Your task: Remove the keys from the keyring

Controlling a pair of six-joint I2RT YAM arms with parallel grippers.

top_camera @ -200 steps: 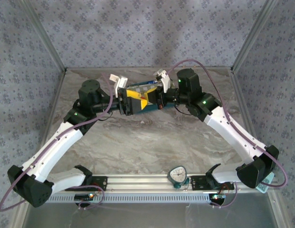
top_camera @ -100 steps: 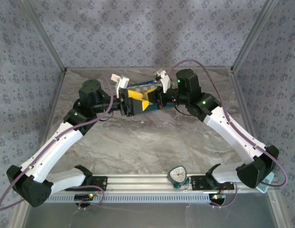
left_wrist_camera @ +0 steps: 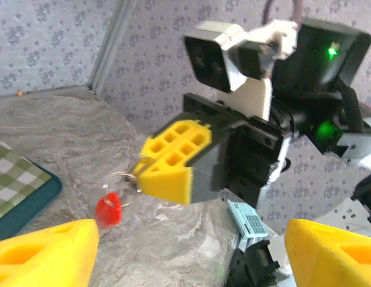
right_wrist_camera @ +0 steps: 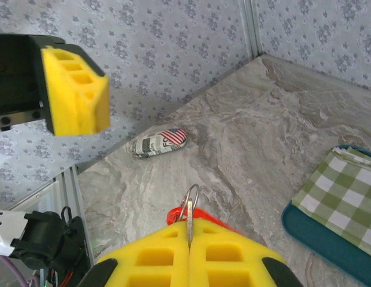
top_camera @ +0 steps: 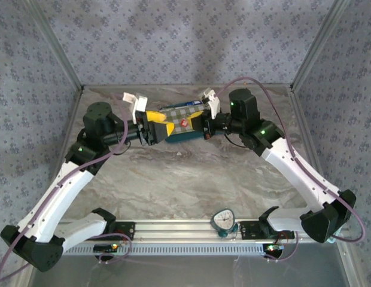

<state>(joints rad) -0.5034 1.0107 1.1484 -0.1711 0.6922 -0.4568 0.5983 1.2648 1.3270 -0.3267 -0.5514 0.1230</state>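
Keyring (right_wrist_camera: 192, 197) with red tag (left_wrist_camera: 108, 209), gripped edge-on between the pressed-together yellow pads of the right gripper (right_wrist_camera: 189, 233), over the marble table (top_camera: 191, 173) beside the teal tray (right_wrist_camera: 311, 230) with its checked cloth. The left gripper (left_wrist_camera: 191, 242) faces it, fingers (left_wrist_camera: 48, 251) spread wide and holding nothing. Both arms are extended forward and bent inward, wrists near each other at far centre. A flag-printed piece (right_wrist_camera: 158, 144) lies on the table, apart.

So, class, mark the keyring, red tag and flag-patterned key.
keyring (right_wrist_camera: 194, 188), right wrist view, top of loop.
red tag (left_wrist_camera: 108, 210), left wrist view, its middle.
flag-patterned key (right_wrist_camera: 157, 144), right wrist view, its middle.
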